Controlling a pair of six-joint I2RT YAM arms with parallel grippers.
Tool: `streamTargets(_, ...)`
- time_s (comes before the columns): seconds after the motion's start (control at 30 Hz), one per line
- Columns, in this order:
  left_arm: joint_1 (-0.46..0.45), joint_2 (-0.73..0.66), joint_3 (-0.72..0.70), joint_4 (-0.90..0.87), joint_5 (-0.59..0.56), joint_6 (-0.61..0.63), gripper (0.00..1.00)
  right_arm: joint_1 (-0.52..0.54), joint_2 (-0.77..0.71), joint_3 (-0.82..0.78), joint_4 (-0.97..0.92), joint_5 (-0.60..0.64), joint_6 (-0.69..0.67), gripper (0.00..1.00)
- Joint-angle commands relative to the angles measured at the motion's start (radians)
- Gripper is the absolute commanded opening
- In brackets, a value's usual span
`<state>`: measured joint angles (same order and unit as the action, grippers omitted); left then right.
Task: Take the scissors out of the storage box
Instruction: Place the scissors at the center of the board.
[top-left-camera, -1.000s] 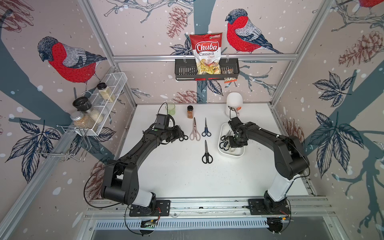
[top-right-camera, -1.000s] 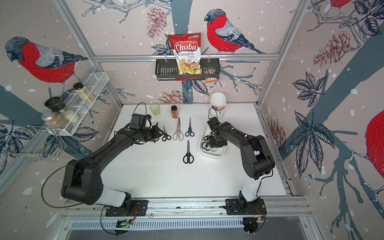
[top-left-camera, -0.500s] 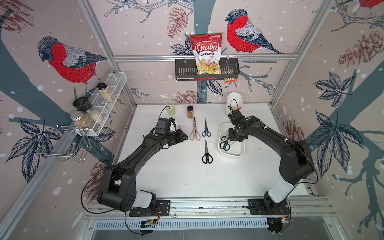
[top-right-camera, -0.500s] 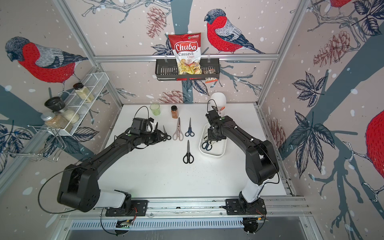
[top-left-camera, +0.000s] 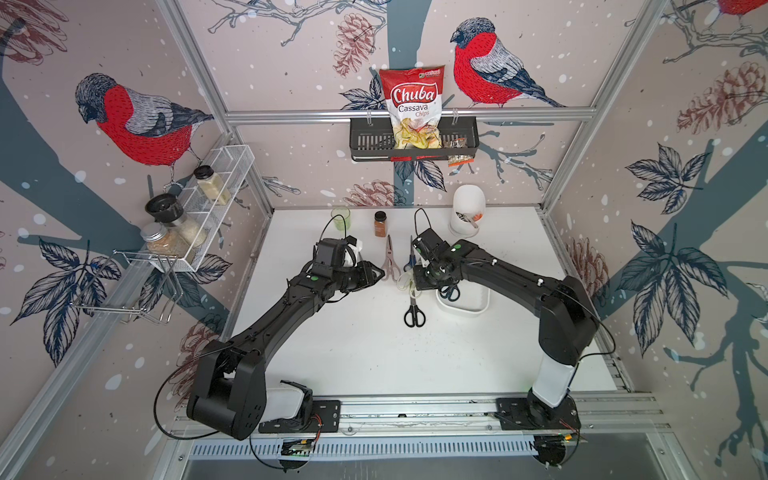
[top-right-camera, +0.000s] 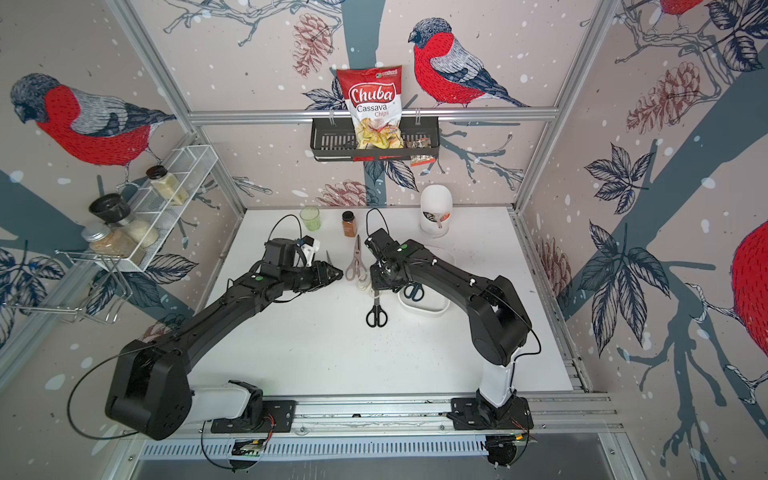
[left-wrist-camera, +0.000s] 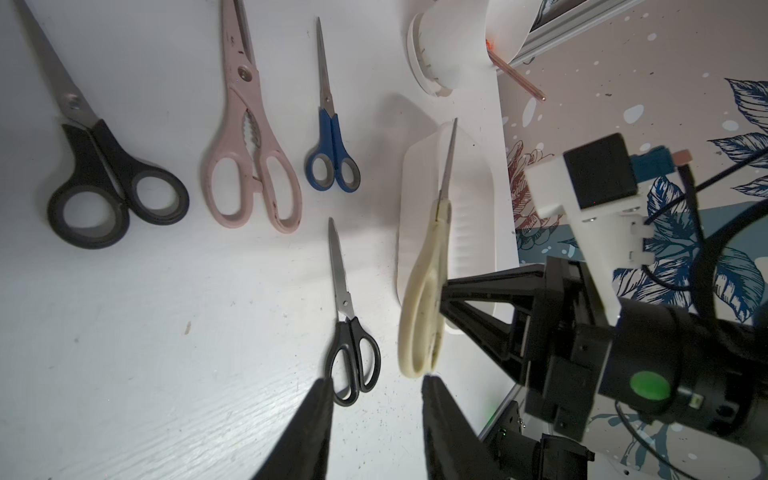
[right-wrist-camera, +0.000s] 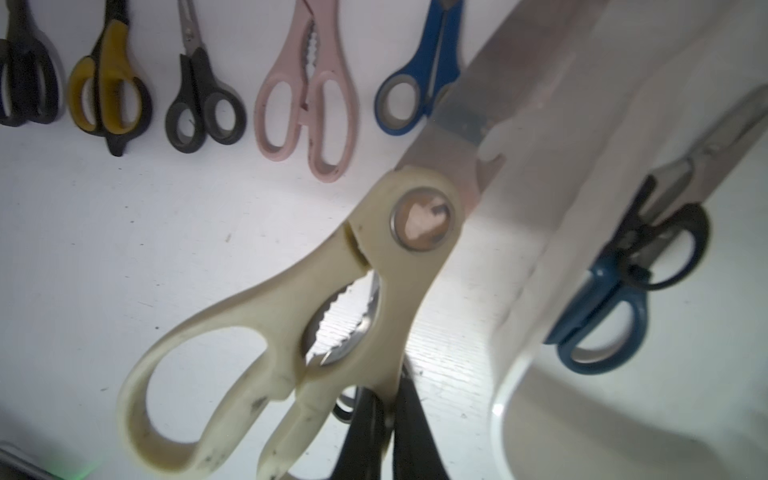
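Note:
My right gripper (right-wrist-camera: 388, 399) is shut on one handle loop of the cream scissors (right-wrist-camera: 332, 282), holding them tilted above the table just left of the storage box (top-left-camera: 473, 305). The cream scissors (top-left-camera: 403, 282) hang between both arms. Navy scissors (right-wrist-camera: 611, 324) and black scissors (right-wrist-camera: 665, 249) lie inside the box (right-wrist-camera: 519, 332). My left gripper (left-wrist-camera: 377, 380) is open and empty, one fingertip close under the cream handles (left-wrist-camera: 419, 307). On the table lie pink scissors (left-wrist-camera: 249, 166), blue scissors (left-wrist-camera: 332, 153), and small black scissors (left-wrist-camera: 353, 357).
More scissors lie in a row to the left, among them a yellow-and-black pair (right-wrist-camera: 108, 91). A tall white domed container (top-left-camera: 467, 208), spice jar (top-left-camera: 380, 223) and green cup (top-left-camera: 340, 218) stand at the back. A black wall basket (top-left-camera: 413, 143) holds a chips bag.
My right gripper has lifted the cream scissors out of the box and carried them left. My left gripper has opened wider and now points at them.

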<state>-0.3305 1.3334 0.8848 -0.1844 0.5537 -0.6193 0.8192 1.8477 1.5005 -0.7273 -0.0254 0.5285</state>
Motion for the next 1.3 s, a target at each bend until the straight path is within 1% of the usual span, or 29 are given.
streamTargets(0.0, -0.003, -0.007, -0.006, 0.027, 0.003, 0.021, 0.40, 0.035, 0.030, 0.033, 0.054, -0.054, 0.024, 0.00)
streamTargets(0.13, -0.003, -0.005, -0.012, 0.007, -0.020, 0.046, 0.40, 0.064, 0.056, 0.064, 0.045, -0.063, 0.007, 0.00)
streamTargets(0.33, -0.002, -0.008, -0.018, -0.005, -0.057, 0.072, 0.39, 0.075, 0.050, 0.057, 0.070, -0.093, 0.005, 0.00)
streamTargets(0.47, -0.003, 0.002, -0.015, 0.003, -0.048, 0.077, 0.38, 0.080, 0.047, 0.059, 0.083, -0.118, -0.003, 0.00)
streamTargets(0.67, -0.003, 0.012, -0.011, 0.013, -0.032, 0.074, 0.35, 0.083, 0.051, 0.068, 0.088, -0.114, -0.004, 0.00)
streamTargets(1.0, -0.003, 0.023, -0.012, 0.004, 0.018, 0.082, 0.26, 0.083, 0.082, 0.107, 0.080, -0.097, -0.012, 0.00)
streamTargets(1.27, -0.003, 0.013, -0.019, -0.010, 0.016, 0.090, 0.18, 0.089, 0.089, 0.114, 0.080, -0.096, -0.013, 0.00)
